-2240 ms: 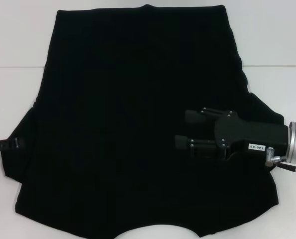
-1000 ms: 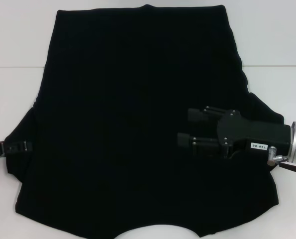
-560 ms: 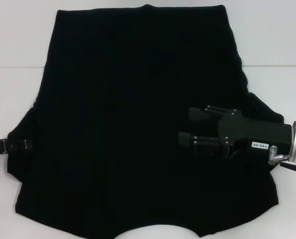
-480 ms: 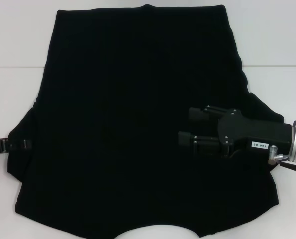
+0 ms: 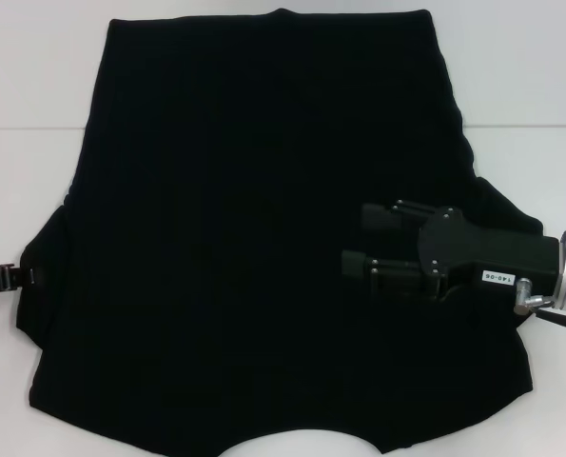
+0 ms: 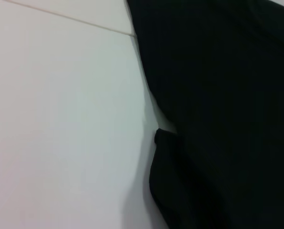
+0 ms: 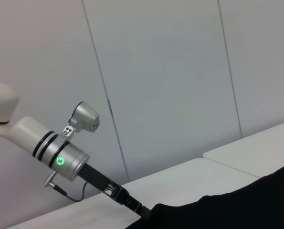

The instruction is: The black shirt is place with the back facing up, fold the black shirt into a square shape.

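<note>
The black shirt (image 5: 244, 238) lies spread flat on the white table (image 5: 539, 76), plain side up, with no lettering showing. My right gripper (image 5: 357, 240) is over the shirt's right part, its two fingers pointing left and standing apart, with nothing between them. My left gripper (image 5: 7, 278) is at the outer edge of the shirt's left sleeve (image 5: 40, 286), low over the table. The right wrist view shows the left gripper (image 7: 141, 210) meeting the shirt's edge (image 7: 237, 205). The left wrist view shows the shirt's side and sleeve edge (image 6: 218, 95).
The white table surface shows on both sides of the shirt and beyond it. A seam line (image 5: 26, 128) runs across the table. The shirt's neck end reaches the picture's lower edge. A pale wall (image 7: 180, 71) stands behind the table.
My left gripper stayed at the sleeve's outer edge and began to close. My right gripper barely moved. The shirt has barely moved.
</note>
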Controlling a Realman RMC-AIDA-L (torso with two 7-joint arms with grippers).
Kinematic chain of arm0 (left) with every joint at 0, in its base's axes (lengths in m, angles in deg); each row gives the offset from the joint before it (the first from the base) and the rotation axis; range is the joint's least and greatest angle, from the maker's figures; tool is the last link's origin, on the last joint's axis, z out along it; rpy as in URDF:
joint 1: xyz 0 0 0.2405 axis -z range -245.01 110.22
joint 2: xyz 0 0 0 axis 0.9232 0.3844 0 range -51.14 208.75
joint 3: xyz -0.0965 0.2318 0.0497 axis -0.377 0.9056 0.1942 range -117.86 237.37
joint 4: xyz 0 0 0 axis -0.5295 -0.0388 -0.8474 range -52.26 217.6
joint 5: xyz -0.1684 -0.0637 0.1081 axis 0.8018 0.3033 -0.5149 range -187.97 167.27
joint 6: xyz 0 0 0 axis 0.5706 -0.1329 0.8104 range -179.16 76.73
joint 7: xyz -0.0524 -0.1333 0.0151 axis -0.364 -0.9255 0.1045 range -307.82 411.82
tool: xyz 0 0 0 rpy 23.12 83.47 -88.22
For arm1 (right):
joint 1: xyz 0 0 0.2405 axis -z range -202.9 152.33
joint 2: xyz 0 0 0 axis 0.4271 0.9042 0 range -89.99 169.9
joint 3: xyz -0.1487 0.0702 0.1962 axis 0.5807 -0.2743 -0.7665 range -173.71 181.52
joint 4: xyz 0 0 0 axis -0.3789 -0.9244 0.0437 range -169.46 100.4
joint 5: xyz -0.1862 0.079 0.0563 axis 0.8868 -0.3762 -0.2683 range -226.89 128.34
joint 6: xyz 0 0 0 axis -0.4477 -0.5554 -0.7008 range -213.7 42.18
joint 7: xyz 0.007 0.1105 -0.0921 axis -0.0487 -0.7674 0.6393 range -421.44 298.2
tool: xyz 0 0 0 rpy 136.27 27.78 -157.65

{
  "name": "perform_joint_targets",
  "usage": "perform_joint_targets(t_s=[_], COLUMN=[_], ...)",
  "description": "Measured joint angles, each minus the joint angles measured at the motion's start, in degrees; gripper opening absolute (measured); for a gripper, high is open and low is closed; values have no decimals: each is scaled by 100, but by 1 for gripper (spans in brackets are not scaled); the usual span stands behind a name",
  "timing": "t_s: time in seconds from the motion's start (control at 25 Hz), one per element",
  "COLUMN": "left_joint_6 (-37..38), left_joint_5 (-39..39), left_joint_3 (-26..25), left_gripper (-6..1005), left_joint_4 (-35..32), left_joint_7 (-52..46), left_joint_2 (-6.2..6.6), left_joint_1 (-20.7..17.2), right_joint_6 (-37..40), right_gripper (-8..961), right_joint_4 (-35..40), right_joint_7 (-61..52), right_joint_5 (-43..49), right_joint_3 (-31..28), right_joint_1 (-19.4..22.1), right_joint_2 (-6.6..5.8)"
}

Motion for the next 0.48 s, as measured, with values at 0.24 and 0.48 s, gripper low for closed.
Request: perform_joint_targets(t_s=[0.24, 0.48], left_joint_6=[-190, -190], left_joint_5=[0, 0], left_joint_3=[161, 145], left_gripper=[309, 53], left_joint_4=[124, 95], left_joint_7=[5, 8], left_joint_2=[-17, -13], left_joint_1=[23, 6], right_joint_6=[23, 28], right_gripper=[852, 853], right_joint_4=[0, 0], right_joint_7=[-20, -29], right_joint_5=[-9, -23], right_joint_3=[2, 2], right_joint_1=[0, 7], right_joint_2=[0, 0])
